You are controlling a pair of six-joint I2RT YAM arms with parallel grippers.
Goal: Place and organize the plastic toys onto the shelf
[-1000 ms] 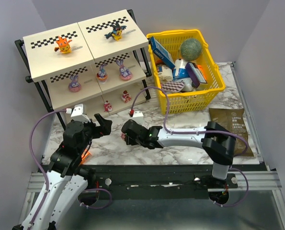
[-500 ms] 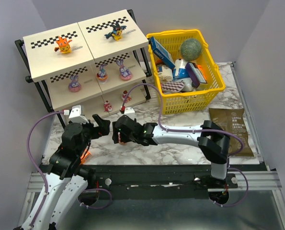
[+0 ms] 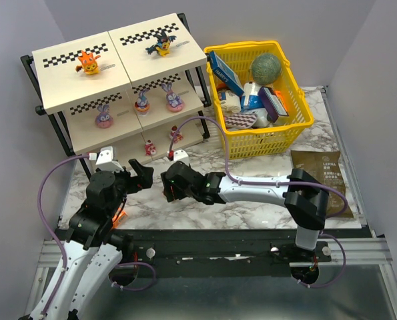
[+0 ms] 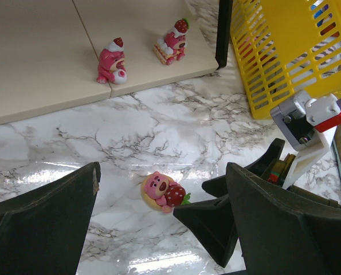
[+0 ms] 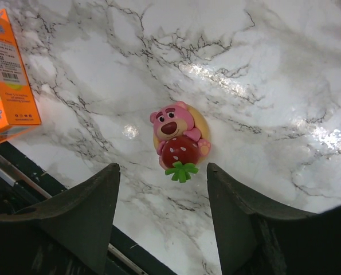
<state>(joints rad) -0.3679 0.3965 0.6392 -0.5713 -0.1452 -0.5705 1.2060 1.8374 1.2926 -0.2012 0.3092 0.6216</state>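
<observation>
The right end effector (image 5: 161, 172) hovered above the pink bear toy (image 5: 179, 140) on the worktop (image 5: 273, 86), open, seemingly poised to grasp. The left end effector (image 4: 164, 169), at nine o'clock, gaped empty.

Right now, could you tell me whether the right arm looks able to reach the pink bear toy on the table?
Probably yes: the right gripper hangs open directly above the pink bear toy, which lies on the marble table; the orange packet sits well aside.
</observation>
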